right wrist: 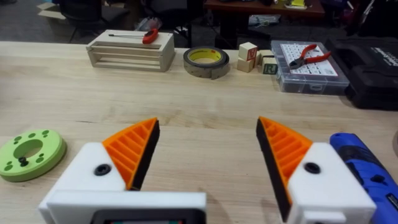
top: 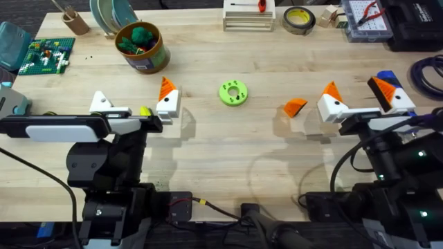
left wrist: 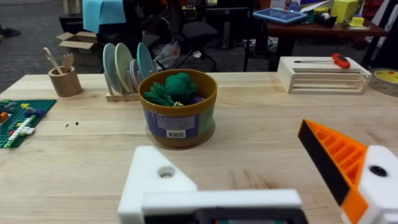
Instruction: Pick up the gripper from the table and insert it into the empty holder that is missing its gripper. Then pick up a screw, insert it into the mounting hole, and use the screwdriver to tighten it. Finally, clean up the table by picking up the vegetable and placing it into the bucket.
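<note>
Left gripper (top: pixel 135 111): seen above the left part of the worktop (top: pixel 228 166); its jaws are held apart and nothing is gripped between them.
Holder (top: pixel 102 102): the bare white block on the outer side of the left gripper, with no orange finger fitted; in the left wrist view its round mounting hole (left wrist: pixel 165 172) is seen empty.
Left gripper's other block (top: pixel 168 104): an orange finger (top: pixel 165 88) is carried on it.
Vegetable (top: pixel 145 111): a small yellow-green piece is seen between the two blocks of the left gripper; whether it is touched cannot be told.
Gripper (top: pixel 295 107): the loose orange wedge lies on the worktop, between the green ring disc (top: pixel 233 93) and the right gripper, just beside the latter's nearer block.
Right gripper (top: pixel 360 100): held over the right part of the worktop, both blocks fitted with orange fingers; the jaws are spread wide and released.
Screwdriver (top: pixel 385 76): a blue body is seen just beside the outer block of the right gripper.
Bucket (top: pixel 142 47): stands upright at the rear left of the worktop, with green items inside it.
Wooden crate (top: pixel 248 15): at the rear centre, with a red-handled tool on top.
</note>
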You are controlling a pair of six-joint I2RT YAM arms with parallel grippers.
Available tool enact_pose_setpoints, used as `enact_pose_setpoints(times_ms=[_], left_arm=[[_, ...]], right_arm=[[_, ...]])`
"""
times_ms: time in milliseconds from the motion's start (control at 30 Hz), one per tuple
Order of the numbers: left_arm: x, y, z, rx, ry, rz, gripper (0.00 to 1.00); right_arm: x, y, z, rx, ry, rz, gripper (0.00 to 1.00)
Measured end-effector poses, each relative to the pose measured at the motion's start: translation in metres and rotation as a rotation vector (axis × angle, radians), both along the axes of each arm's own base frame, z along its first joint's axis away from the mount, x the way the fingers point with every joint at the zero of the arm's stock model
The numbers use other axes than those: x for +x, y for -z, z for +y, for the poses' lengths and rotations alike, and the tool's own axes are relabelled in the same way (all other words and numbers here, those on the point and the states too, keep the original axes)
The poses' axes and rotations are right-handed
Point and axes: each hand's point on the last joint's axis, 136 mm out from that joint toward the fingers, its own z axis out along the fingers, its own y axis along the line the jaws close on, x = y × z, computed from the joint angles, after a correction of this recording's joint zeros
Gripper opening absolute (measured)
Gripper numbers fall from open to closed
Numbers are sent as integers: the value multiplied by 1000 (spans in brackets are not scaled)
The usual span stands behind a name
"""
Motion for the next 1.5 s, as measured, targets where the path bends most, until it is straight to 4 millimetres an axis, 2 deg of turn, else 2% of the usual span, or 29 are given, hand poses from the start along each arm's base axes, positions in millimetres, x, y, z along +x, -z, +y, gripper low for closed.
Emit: enact_pose_setpoints(times_ms=[500, 700, 833, 933, 1000, 1200, 1333, 1500], left_arm=[[0, 0, 0, 0, 0, -1, 993], [0, -7, 0, 0, -2, -26, 993], [-2, 0, 6, 1, -35, 34, 992], [-8, -8, 10, 3, -59, 83, 992], [-12, -21, 14, 6, -80, 115, 992], [-14, -51, 20, 17, -115, 265, 992], [-8, -60, 21, 27, -123, 404, 992], [4, -63, 16, 17, -92, 554, 992]], right_arm=[[-1, 1, 0, 0, 0, 9, 991], [-1, 1, 0, 0, 0, 9, 992], [-2, 1, -1, -1, 5, 28, 991], [-7, 1, -4, -7, 20, 72, 991], [-11, -5, -6, -10, 34, 93, 991], [-25, -43, -10, -25, 55, 130, 991], [-31, -66, -11, -35, 57, 179, 991], [-37, -86, -11, -42, 56, 296, 991]])
